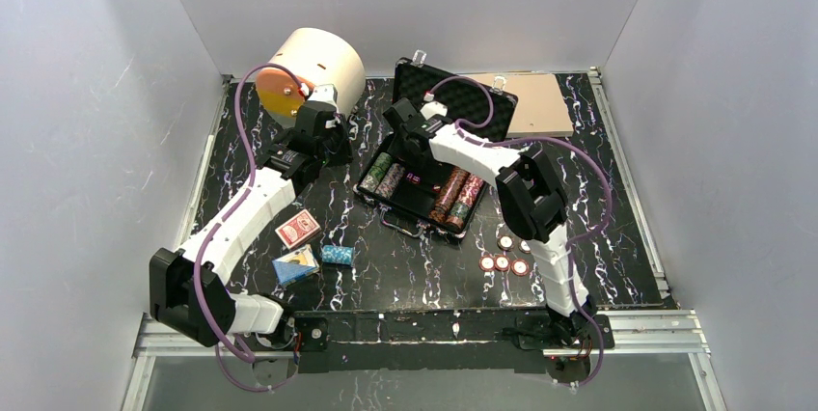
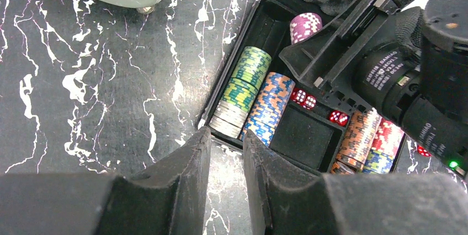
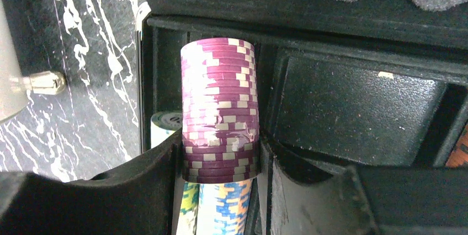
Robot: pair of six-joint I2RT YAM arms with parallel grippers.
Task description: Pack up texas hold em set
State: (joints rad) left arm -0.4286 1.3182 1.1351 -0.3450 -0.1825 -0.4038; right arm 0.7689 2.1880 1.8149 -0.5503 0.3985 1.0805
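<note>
Nearest the arm bases, loose pieces of the set lie on the black marbled table (image 1: pixel 598 199). At near left are a blue card deck (image 1: pixel 295 264), a short teal chip stack (image 1: pixel 337 255) just right of it, and a red card deck (image 1: pixel 297 229) just beyond. At near right is a cluster of round discs (image 1: pixel 505 257).

The left gripper (image 2: pixel 227 147) hangs over the bare table to the left of the briefcase (image 1: pixel 400 221). Its jaws stand slightly apart with nothing between them.

The briefcase sits open at mid-table. Its tray holds a green chip row (image 2: pixel 243 86) and an orange-blue chip row (image 2: pixel 270 105) side by side at the left. Red dice (image 2: pixel 303 97) lie just right of those rows, and an orange chip row (image 1: pixel 449 194) and a red chip row (image 1: pixel 467 197) lie at the right.

The right gripper (image 3: pixel 221 163) is over the far-left part of the tray. Its fingers (image 3: pixel 160 174) are clamped on the sides of a purple chip stack (image 3: pixel 219 108), which lies in line with the far ends of the green and orange-blue rows. Whether the stack touches the tray cannot be told.

Beyond it the foam-lined lid (image 1: pixel 463 93) stands raised. Furthest back, a cream cylinder (image 1: pixel 323 59) lies at far left and a flat tan board (image 1: pixel 540 107) lies at far right behind the lid.
</note>
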